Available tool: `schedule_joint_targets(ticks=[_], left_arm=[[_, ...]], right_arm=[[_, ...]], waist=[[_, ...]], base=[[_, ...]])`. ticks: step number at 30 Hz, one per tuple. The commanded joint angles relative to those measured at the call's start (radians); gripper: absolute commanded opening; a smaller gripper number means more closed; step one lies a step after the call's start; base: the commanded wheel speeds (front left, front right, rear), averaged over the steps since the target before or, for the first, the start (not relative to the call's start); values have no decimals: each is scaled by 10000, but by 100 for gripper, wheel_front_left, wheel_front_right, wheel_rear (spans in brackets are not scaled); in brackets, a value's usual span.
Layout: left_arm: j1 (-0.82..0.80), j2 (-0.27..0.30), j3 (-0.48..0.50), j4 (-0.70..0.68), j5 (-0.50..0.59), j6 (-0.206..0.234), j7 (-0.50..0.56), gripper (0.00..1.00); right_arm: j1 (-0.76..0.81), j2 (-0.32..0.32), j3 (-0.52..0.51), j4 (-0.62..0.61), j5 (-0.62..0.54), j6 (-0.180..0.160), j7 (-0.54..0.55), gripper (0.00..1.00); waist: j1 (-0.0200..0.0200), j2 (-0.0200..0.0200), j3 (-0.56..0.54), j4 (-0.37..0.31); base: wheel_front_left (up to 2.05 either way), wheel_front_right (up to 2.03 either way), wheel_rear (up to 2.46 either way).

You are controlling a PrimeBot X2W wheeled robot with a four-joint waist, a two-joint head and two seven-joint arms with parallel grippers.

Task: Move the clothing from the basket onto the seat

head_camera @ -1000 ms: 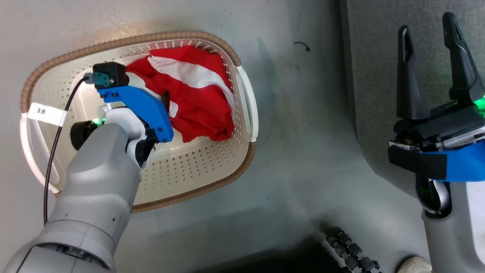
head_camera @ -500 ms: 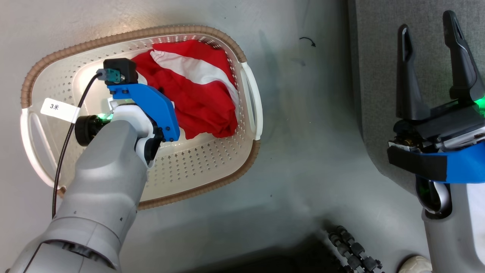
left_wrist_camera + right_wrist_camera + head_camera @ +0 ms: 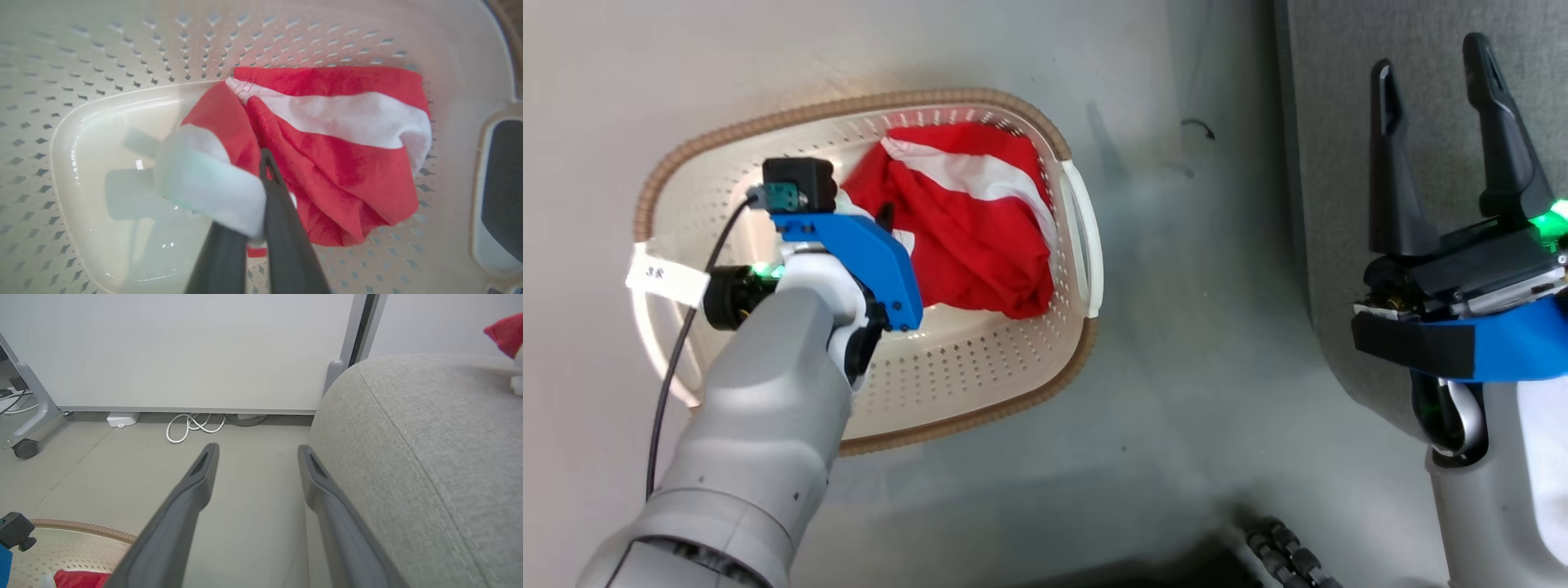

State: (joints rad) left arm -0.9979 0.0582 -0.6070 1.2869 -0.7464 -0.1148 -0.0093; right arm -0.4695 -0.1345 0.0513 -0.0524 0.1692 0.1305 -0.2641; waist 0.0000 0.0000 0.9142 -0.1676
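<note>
The cream basket (image 3: 980,412) with a brown rim stands on the floor. Red clothing (image 3: 980,237) with a white stripe lies bunched at its right end. My left gripper (image 3: 885,217) reaches down into the basket and is shut on the garment's left edge. In the left wrist view the two fingers (image 3: 282,212) press together with red and white cloth of the clothing (image 3: 347,163) pinched between them. My right gripper (image 3: 1433,77) hangs open and holds nothing, over the edge of the grey seat (image 3: 1339,163). In the right wrist view the seat (image 3: 429,437) lies right of the gripper (image 3: 257,451).
A red and white thing (image 3: 506,332) lies at the seat's far end. White cables (image 3: 194,424) and a white box (image 3: 121,418) sit along the wall, with a wheeled stand leg (image 3: 26,447) at left. A black ribbed part (image 3: 1286,547) shows low in the head view.
My left gripper has shut on the garment's left edge, and the cloth has gathered toward it. The whole head picture has shifted, so the camera moved. The right gripper stays open.
</note>
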Motion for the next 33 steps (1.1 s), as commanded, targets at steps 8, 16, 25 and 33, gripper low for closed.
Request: schedule_joint_targets(ticks=[8,16,25,33], left_arm=[[640,-33,-368,-60,-5,-156,-762,0],[1650,37,-738,-426,-271,-173,-1441,0],[2568,249,-1198,-1149,-728,-155,-2005,0],[3057,606,-1641,-1880,-1020,-155,-2427,0]], right_arm=[[-93,106,68,496,173,5,-4,100],[495,141,85,1001,198,5,-4,100],[1230,106,102,1447,275,5,-4,100],[1991,73,152,1770,272,5,-4,100]], waist=[[0,0,-1214,310],[0,0,-2835,559],[0,0,-4633,909],[0,0,-6053,1245]], base=[[0,0,0],[0,0,0],[0,0,0],[0,0,0]])
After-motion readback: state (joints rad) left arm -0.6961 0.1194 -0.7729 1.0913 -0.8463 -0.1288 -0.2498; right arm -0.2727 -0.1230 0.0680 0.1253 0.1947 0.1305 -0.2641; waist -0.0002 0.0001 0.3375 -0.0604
